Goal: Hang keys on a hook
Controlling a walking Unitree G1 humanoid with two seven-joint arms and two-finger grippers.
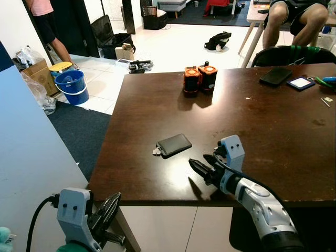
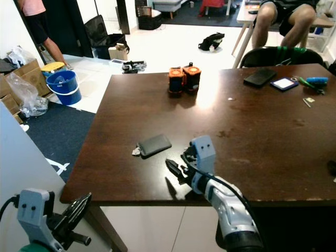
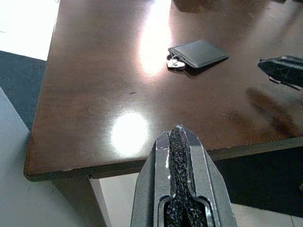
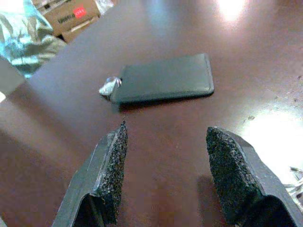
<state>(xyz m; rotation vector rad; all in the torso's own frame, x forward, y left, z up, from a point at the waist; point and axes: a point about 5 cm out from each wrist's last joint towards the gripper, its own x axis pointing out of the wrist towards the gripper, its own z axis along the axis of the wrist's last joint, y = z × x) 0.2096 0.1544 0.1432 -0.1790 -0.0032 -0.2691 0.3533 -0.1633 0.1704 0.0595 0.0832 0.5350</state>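
The right pincer [image 1: 202, 169] is hovering low over the dark desk [image 1: 273, 131], its two black fingers spread wide and holding nothing. It is pointing toward the black key pouch [image 1: 175, 144], which is lying flat near the desk's front edge with a small silver ring or key tip [image 4: 109, 86] sticking out at one end. In the right wrist view the pouch is sitting just ahead of the open fingers [image 4: 113, 165], so the arm appears to be lining up for a grasp; the wide opening probably suits the pouch's flat, broad shape.

The left pincer [image 1: 107, 212] is hanging just off the desk's front corner, higher than the desktop, closed and empty, seemingly waiting out of the way.

Farther back on the desk two orange and black battery packs [image 1: 199, 79] are standing together, well apart from the pouch, and a phone [image 1: 275, 76] is lying near the far right edge. A blue bucket [image 1: 71, 86] is standing on the floor beyond. A person's legs [image 1: 294, 23] are showing behind the desk. No hook can be made out.
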